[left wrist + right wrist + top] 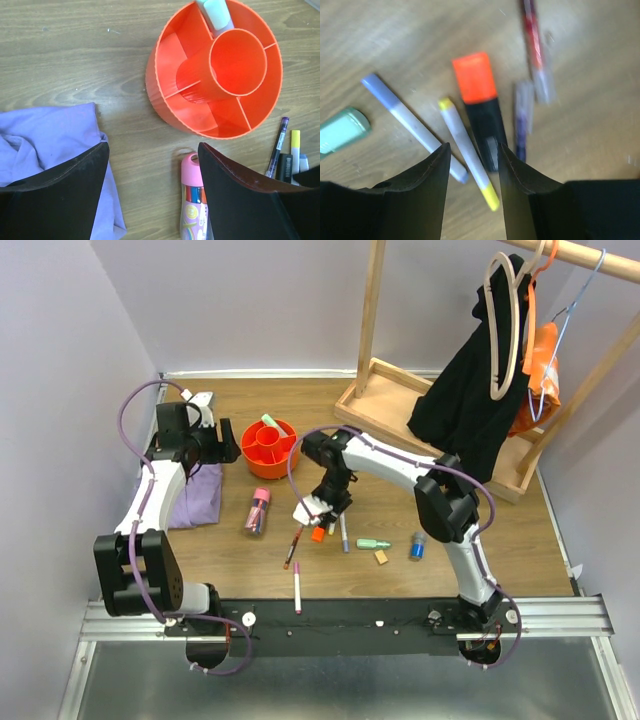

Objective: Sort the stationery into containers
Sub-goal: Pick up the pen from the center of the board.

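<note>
A round orange tub (270,471) with a central cup and divided compartments sits on the wooden table toward the far left corner. One pale green-capped marker (268,421) rests in a compartment on its far side. Between the tub and the near edge lies a clear pink-capped tube (257,511) holding coloured pens. More stationery is clustered at the table's middle: an orange highlighter (475,80) with a black body, a white marker with yellow tips (460,132), a blue-capped pen (410,122), a purple pen (522,115) and a dark red pen (292,548). Toward the right edge from these lie a mint green highlighter (374,543), a tan eraser (381,557) and a blue cylinder (417,545). A pink pen (297,590) lies alone by the near edge. The right gripper (473,149) hangs over the cluster, jaws parted and holding nothing, one finger on each side of the yellow-tipped marker. The left gripper (152,147) is wide open and empty, above bare wood beside the tub and the tube. A folded purple cloth (195,498) lies by the left edge. A wooden rack base (358,410) stands at the far right corner, with a black garment (465,405) hanging above it.
</note>
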Controlling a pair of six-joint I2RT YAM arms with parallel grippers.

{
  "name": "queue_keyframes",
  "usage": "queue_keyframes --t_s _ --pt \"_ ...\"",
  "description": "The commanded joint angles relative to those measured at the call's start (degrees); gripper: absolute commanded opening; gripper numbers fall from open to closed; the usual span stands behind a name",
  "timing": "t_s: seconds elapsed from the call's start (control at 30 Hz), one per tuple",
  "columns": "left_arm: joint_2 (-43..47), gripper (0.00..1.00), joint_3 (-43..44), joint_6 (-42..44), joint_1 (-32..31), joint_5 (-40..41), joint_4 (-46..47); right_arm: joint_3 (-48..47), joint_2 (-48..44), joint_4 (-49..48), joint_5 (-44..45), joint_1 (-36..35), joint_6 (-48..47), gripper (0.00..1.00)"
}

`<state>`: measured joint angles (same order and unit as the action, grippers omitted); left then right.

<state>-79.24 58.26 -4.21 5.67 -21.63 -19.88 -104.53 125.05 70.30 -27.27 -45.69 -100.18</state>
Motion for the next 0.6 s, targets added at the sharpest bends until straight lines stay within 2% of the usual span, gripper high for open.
queue_keyframes --t_s 0.0,0.57 --pt "3.48 0.81 -1.30 0.69 0.39 -1.14 -0.60 2.67 -2.98 2.12 3.01 -2.64 -11.70 0.51" --pt "8.49 0.81 -6.93 1.57 0.48 -1.75 0.28 0.47 1.42 -0.43 2.39 -8.36 -6.43 0.51"
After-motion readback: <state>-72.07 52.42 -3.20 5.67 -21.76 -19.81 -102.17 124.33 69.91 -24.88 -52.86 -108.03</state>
